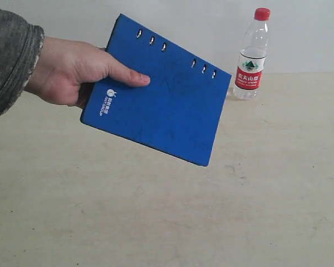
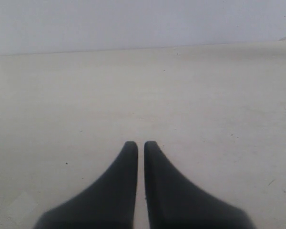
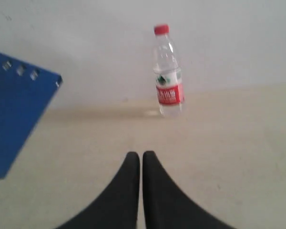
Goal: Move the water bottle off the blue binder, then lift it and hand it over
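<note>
Clear plastic red-capped water bottle (image 1: pixel 251 55) stands upright at the counter's (image 1: pixel 156 222) one o'clock, ahead of the right hand (image 3: pixel 141 155), pinched together like the left hand (image 2: pixel 140 144).

A small clear plastic water bottle (image 1: pixel 252 55) with a red cap and a red, white and green label is standing upright at the far right of the table (image 1: pixel 156 222). The flat royal-blue binder (image 1: pixel 161 100) is being held up tilted, left of it and apart.

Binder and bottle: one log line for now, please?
binder: held up by a hand | bottle: upright on table | left gripper: shut, empty | right gripper: shut, empty
</note>
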You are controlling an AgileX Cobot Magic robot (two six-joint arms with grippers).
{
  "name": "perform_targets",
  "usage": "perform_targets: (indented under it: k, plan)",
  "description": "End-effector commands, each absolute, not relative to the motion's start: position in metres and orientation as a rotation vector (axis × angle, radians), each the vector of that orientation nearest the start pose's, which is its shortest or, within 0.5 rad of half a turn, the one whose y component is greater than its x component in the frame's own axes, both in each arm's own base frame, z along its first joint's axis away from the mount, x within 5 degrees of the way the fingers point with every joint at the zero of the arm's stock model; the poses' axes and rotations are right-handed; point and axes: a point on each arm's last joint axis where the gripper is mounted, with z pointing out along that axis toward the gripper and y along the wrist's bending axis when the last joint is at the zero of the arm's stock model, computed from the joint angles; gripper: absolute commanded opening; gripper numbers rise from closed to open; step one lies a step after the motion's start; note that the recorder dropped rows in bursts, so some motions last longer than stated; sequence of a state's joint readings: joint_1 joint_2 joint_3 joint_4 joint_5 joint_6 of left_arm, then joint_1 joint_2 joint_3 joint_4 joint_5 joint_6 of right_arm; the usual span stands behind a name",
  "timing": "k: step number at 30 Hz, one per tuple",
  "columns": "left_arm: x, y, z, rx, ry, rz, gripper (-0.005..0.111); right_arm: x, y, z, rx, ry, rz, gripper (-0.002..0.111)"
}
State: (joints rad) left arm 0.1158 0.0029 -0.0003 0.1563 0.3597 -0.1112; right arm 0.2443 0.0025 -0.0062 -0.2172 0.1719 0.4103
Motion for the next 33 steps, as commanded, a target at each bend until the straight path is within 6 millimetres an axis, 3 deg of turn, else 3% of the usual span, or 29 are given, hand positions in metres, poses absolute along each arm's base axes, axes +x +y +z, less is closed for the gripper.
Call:
perform_targets:
  k: [1, 11, 19, 23, 33]
  plan:
    - [0.052, 0.011, 0.181, -0.110, 1.839, 0.150, 0.005, 0.052, 0.006, 0.179, -0.069, 1.864, 0.184, 0.000]
    - [0.052, 0.011, 0.181, -0.110, 1.839, 0.150, 0.005, 0.052, 0.011, 0.179, -0.114, 1.861, 0.220, 0.000]
    - [0.052, 0.011, 0.181, -0.110, 1.837, 0.150, 0.005, 0.053, -0.002, 0.179, 0.118, 1.861, 0.018, 0.000]
    - [0.052, 0.011, 0.181, -0.110, 1.837, 0.150, 0.005, 0.053, -0.004, 0.180, 0.063, 1.847, -0.067, 0.000]
    - [0.052, 0.011, 0.181, -0.110, 1.837, 0.150, 0.005, 0.053, -0.004, 0.180, 0.071, 1.848, -0.061, 0.000]
